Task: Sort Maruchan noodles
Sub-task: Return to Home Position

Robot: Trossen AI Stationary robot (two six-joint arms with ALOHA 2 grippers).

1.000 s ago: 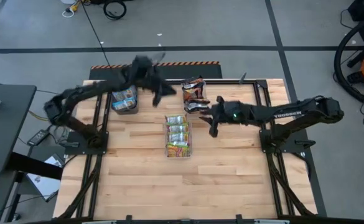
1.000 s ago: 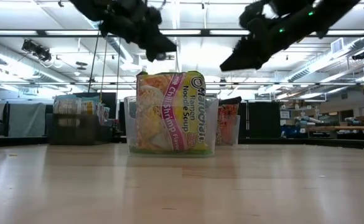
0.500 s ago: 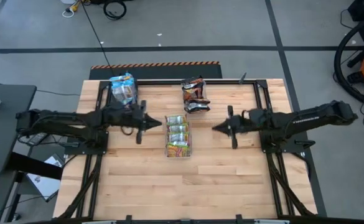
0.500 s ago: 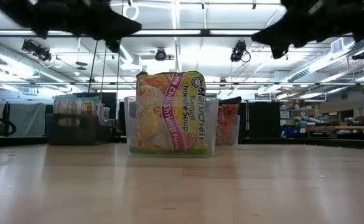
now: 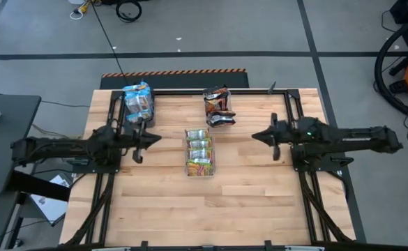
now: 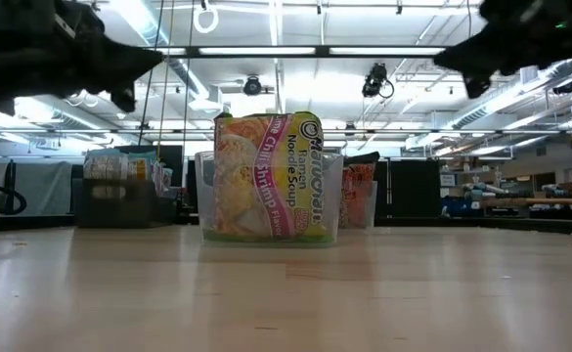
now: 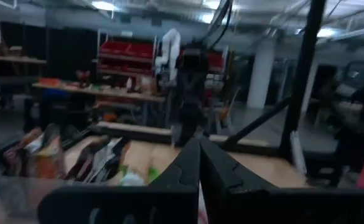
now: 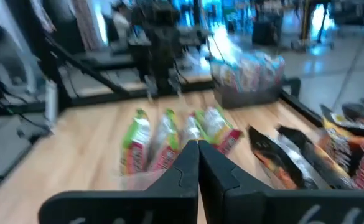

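Maruchan noodles stood in three colour groups on the table, well apart from both grippers. At the left side, the left gripper (image 5: 148,137) hung above the wood with its dark, tapered fingers pressed together to a point, gripping nothing. Opposite it, the right gripper (image 5: 257,136) was likewise pressed together and empty, its tip facing the left one across the table's middle. Between the two tips sat a clear plastic bin (image 6: 204,200), rectangular and thin-walled, holding the yellow-green packets (image 5: 199,150) on edge in a row. The low view showed the front packet's glossy face, printed pink and yellow. Farther out, toward the far edge, the pale blue-silver packets (image 5: 138,102) stood upright in a second bin at the left. The dark brown-orange packets (image 5: 219,106) formed a crinkled cluster near the far middle. Pale, jointed wooden planks made up the tabletop (image 5: 245,199), edged by black framing.
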